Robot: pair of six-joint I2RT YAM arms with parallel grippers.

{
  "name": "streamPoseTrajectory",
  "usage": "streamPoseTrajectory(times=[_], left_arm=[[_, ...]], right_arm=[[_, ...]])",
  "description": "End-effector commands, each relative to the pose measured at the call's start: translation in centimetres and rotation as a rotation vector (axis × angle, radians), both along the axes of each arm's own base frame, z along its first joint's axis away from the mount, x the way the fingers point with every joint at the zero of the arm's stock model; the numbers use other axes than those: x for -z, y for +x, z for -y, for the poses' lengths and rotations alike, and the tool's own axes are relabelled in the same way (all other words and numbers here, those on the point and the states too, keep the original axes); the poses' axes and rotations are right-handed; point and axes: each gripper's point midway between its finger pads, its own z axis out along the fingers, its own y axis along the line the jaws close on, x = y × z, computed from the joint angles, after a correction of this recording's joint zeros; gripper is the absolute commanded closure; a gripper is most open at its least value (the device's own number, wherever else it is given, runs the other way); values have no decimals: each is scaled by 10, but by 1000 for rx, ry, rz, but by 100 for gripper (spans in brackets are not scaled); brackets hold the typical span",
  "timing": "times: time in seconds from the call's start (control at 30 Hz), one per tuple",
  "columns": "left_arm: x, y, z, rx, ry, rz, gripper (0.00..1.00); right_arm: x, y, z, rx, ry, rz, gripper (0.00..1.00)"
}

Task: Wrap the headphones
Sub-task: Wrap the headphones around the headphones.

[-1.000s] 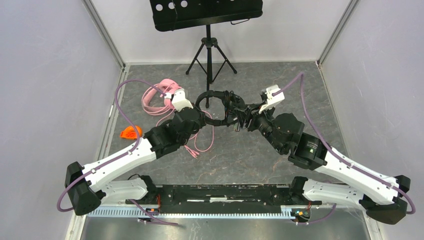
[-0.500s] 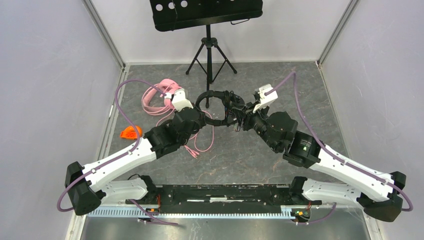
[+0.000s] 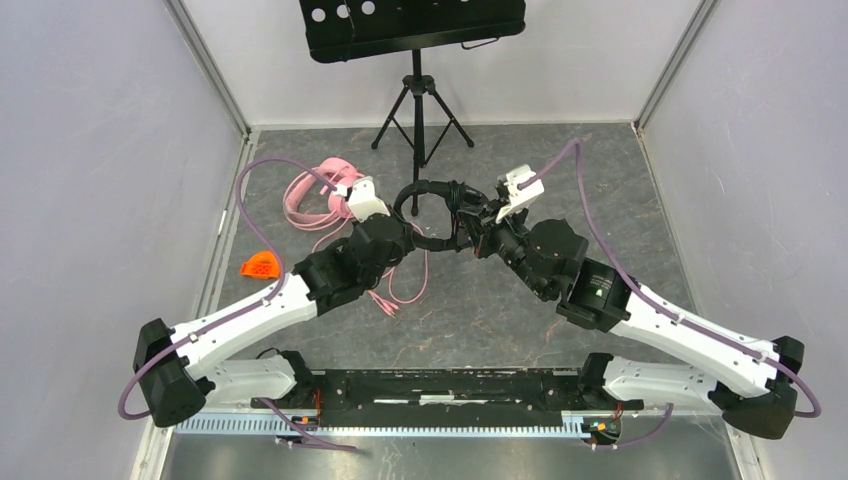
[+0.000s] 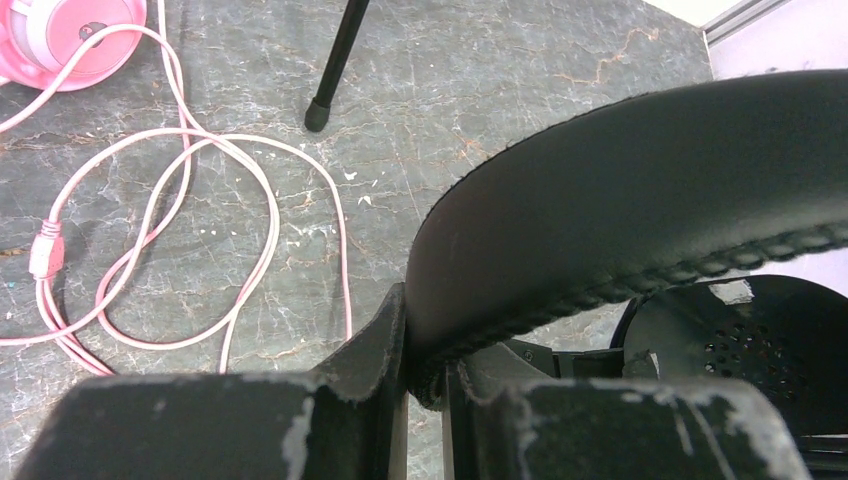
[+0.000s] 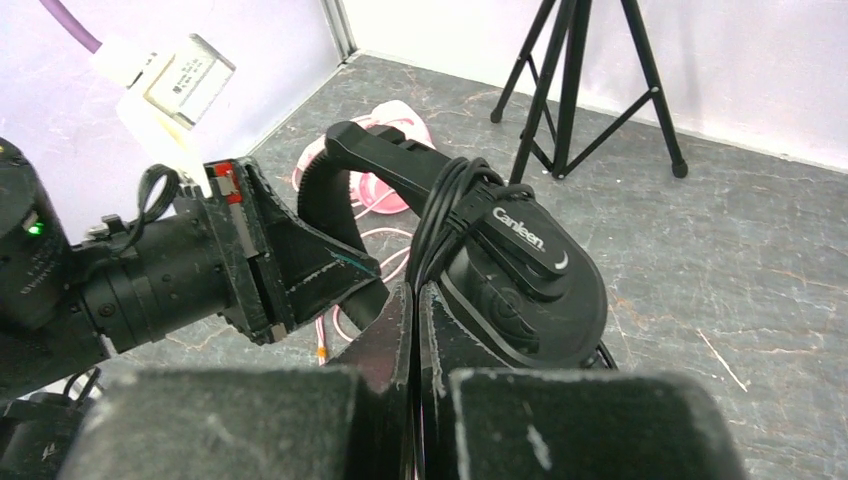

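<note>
Top external view: the black padded over-ear headphones (image 3: 430, 187) sit between both arms, with the headband arc running left to right. Left fingers (image 4: 370, 350) are clamped on the headband. Right fingers (image 5: 385, 340), pressed together, pinch the thin black cable (image 5: 447, 205) just beside the cup. Pink round-cupped headphones (image 3: 310, 195) lie far-left on the grey marbled worktop (image 3: 480, 310), their cable loose.

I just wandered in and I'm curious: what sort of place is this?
Probably a lab's robot test cell. Plain white walls box in a stone-patterned table, a left arm and a right arm are bolted at its near edge, and the props are odd: a music stand, black headphones, pink headphones.
</note>
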Motion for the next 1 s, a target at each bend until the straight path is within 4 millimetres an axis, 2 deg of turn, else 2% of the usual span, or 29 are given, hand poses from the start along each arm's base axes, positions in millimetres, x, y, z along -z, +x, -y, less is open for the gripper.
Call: streamPoseTrajectory(times=[0.0,0.2,0.33,0.4,0.6,0.7,0.8,0.87,0.97], left_arm=[[-20,10,7,-11,-35,65,98],[-16,11,3,-67,-37,12,98],[-16,11,-2,-118,-47,-30,98],[-17,10,1,-121,-68,-54,98],[-24,7,12,-100,-152,-79,98],[-29,6,12,-105,-181,-76,98],[-32,6,13,-107,-205,-77,98],[-33,5,15,-102,-220,-81,98],[-35,3,19,-86,-249,-93,98]], right_arm=[[-37,-5,-13,-60,86,65,100],[-24,-12,-21,-113,91,30,100],[0,-16,-19,-119,89,-19,100],[5,-18,-19,-125,111,-30,94],[30,-21,-22,-140,97,-57,92],[38,-22,-24,-150,90,-72,84],[46,-22,-23,-144,77,-81,83],[49,-22,-23,-144,75,-83,84],[55,-21,-23,-142,59,-79,98]])
